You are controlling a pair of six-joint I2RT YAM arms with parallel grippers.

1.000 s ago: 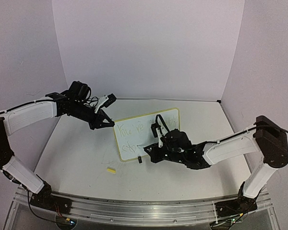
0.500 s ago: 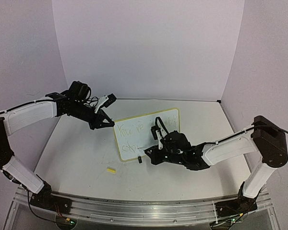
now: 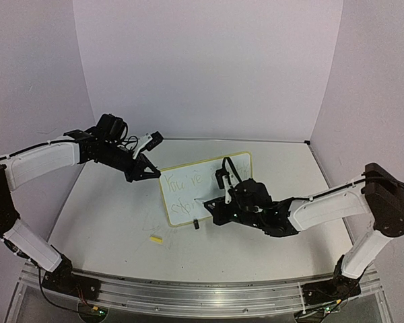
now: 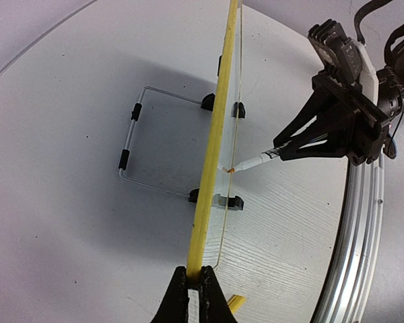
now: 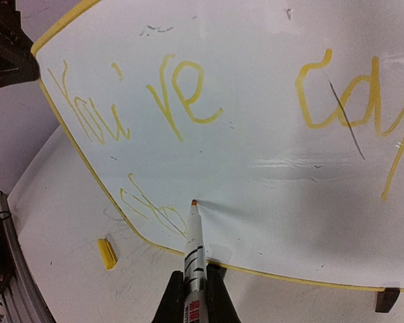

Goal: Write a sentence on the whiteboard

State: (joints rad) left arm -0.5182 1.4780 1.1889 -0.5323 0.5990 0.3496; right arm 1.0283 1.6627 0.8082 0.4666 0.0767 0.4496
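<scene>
Two arms share this job, and we read each grip as having its own reason. The left gripper has its fingers pinched together on the thin pale-yellow rim of the small white rounded-corner whiteboard, at its upper left corner in the top view. We take that as bracing, so the board does not rock back under the pen. The board stands near the middle of the white table, propped on a bent wire stand, with two black clip feet at its lower edge. The right gripper is clamped on a slim white marker, angled in from the front so its orange tip touches the surface on the second line. The faint yellow handwritten sentence reads "You're ca…" above, with only a few strokes below, just beside the tip. We judge the writing roughly half done. A small yellow marker cap lies on the table in front of the board, apart from both arms
</scene>
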